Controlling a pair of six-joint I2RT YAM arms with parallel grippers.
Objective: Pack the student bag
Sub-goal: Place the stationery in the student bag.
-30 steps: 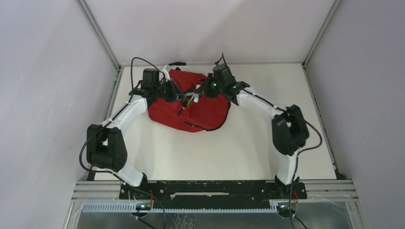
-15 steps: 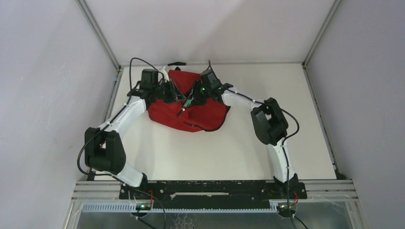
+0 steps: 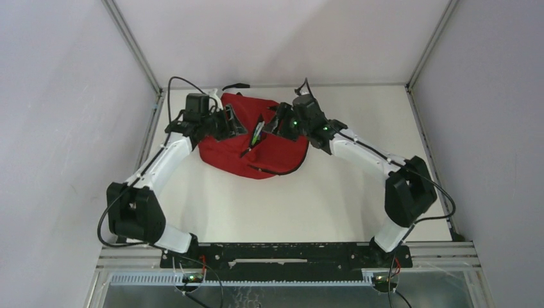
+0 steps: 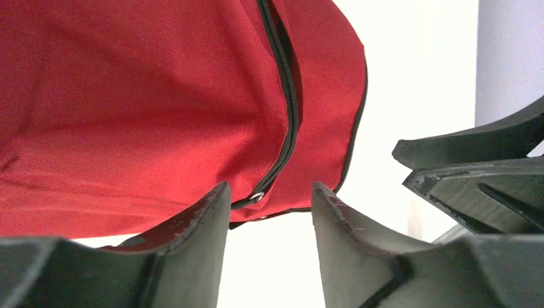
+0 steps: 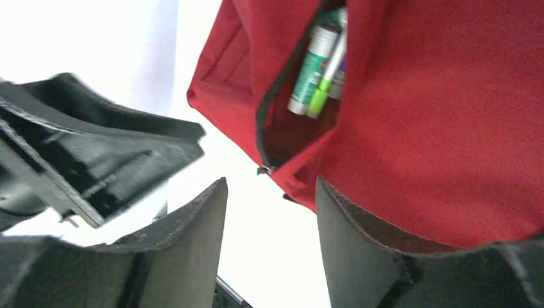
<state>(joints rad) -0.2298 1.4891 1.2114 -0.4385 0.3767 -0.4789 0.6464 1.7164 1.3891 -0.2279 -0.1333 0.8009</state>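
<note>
The student bag [image 3: 266, 151], red with black zip trim, lies at the back middle of the table. Its zip slot [image 5: 276, 102] gapes, and a green-and-white glue stick [image 5: 312, 64] and a green marker [image 5: 326, 80] lie inside it. My left gripper [image 3: 235, 122] hovers at the bag's left upper edge. It is open, with the bag's edge and table showing between its fingers [image 4: 269, 192]. My right gripper [image 3: 276, 126] stands at the right of the slot. It is open too, with nothing between its fingers [image 5: 271, 186]. The bag's open zip [image 4: 290, 109] runs across the left wrist view.
A black strap [image 3: 236, 85] trails off the bag's far edge toward the back wall. Metal frame rails [image 3: 154, 109] border the white table [image 3: 308, 205] on both sides. Each wrist view shows the other arm's gripper close by [image 4: 475, 167], [image 5: 96, 151].
Both grippers were shut at the bag's opening and have opened and let go. The right arm swung in, then back out to the right. The left arm shifted slightly left.
</note>
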